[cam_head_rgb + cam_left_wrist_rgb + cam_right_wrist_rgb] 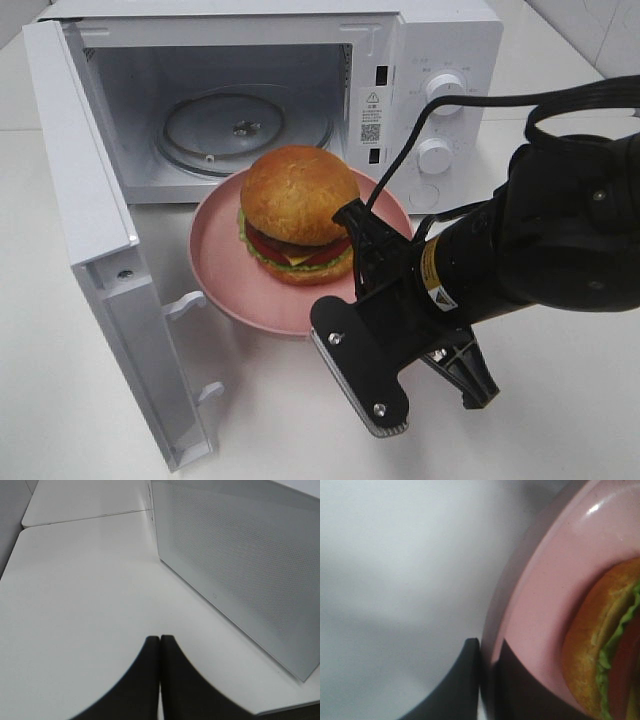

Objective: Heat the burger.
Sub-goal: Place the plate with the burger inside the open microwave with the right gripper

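Observation:
The burger [297,215] has a golden-brown bun with lettuce, tomato and cheese showing at its side. It sits on a pink plate [222,275] just in front of the open microwave [440,60]. My right gripper [352,228] reaches in from the right and is shut on the plate's front-right rim. In the right wrist view the plate rim [530,590] runs between the two dark fingers [465,680], and the burger [600,645] lies close beside them. My left gripper [160,641] is shut and holds nothing, well above the white table.
The microwave door [90,210] stands swung out to the left, and the glass turntable [240,128] inside is bare. A white perforated microwave panel [250,565] stands close to the left gripper. White table [560,420] surrounds the plate.

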`<state>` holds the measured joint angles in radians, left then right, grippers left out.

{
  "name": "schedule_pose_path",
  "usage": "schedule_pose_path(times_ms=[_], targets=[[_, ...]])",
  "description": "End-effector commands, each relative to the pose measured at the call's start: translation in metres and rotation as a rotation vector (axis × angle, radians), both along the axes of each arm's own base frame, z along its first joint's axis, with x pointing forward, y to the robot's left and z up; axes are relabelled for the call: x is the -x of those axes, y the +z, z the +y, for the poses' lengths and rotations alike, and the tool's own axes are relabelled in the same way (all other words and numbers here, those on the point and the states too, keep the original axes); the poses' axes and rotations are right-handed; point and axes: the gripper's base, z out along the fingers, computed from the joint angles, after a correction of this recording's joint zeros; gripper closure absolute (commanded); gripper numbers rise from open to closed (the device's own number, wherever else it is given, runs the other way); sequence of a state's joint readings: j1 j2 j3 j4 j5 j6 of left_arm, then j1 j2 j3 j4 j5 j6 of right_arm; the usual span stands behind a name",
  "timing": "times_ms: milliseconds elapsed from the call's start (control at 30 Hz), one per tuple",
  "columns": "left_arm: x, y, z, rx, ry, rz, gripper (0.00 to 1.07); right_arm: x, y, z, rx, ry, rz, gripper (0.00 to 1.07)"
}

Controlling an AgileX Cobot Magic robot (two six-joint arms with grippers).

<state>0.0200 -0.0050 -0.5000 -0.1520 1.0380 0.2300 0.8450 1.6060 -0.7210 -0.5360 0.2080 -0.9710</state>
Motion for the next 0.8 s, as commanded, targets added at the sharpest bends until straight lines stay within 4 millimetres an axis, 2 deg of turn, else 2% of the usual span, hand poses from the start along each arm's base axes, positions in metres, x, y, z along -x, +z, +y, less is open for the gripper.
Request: schedule_pose_path(times_ms=[33,200,400,800], targets=[[0.003,-0.001,0.0,0.007,-0.007,-0.02,1.06,-0.008,0.008,0.003,-0.078,0.032,-0.054,1.07],[0.003,-0.001,0.0,0.007,-0.007,-0.02,1.06,-0.013,0.01,0.003,-0.093,0.031,-0.068,1.07],[0.003,-0.001,0.0,0.007,-0.007,-0.02,1.06,-0.023,0.022,0.011,-0.122,0.031,-0.103,1.07],[0.003,-0.001,0.0,0.007,-0.007,-0.02,1.06,-0.046,0.016,0.034,-0.093,0.053,-0.112,1.07]])
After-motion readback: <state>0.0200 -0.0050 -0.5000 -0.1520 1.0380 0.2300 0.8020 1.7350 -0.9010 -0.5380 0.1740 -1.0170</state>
